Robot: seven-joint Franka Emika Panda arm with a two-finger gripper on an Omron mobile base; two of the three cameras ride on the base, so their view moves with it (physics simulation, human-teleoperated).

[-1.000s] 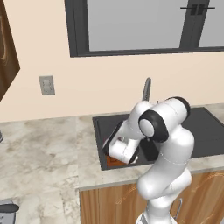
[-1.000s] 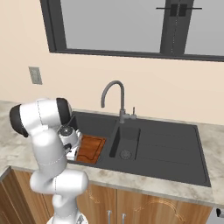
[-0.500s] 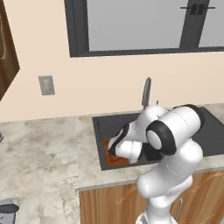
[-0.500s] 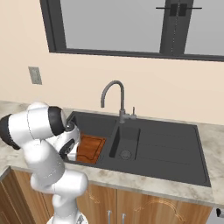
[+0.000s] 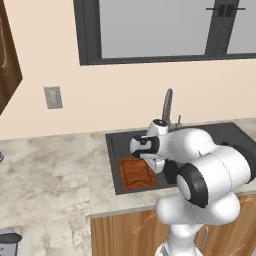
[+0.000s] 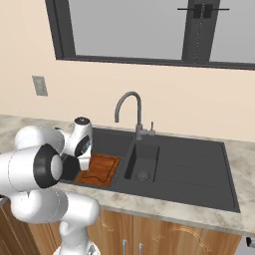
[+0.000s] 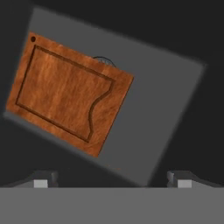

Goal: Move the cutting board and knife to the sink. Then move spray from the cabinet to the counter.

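The gripper hung with its two fingertips set wide apart and nothing between them, looking straight down into the sink. Below it, offset toward the left fingertip in the hand view, the cutting board lay flat on the grey floor of the basin, its grooved face up and a small hole at one corner; it was clear of the fingers and not touched by them. A thin curved arc of the drain showed just past the board's far edge. From the left base view the cutting board sat in the left part of the sink, partly covered by the white wrist, with the gripper just over its right side. From the right base view the cutting board lay in the left basin of the sink, beside the smaller middle well with its drain. The gooseneck faucet rose behind the sink near the hand. The marbled counter spread to the left, with a grey wall outlet above it and a dark-framed window over the faucet. The arm was folded forward and low, elbow out, with the wrist bent down over the basin.
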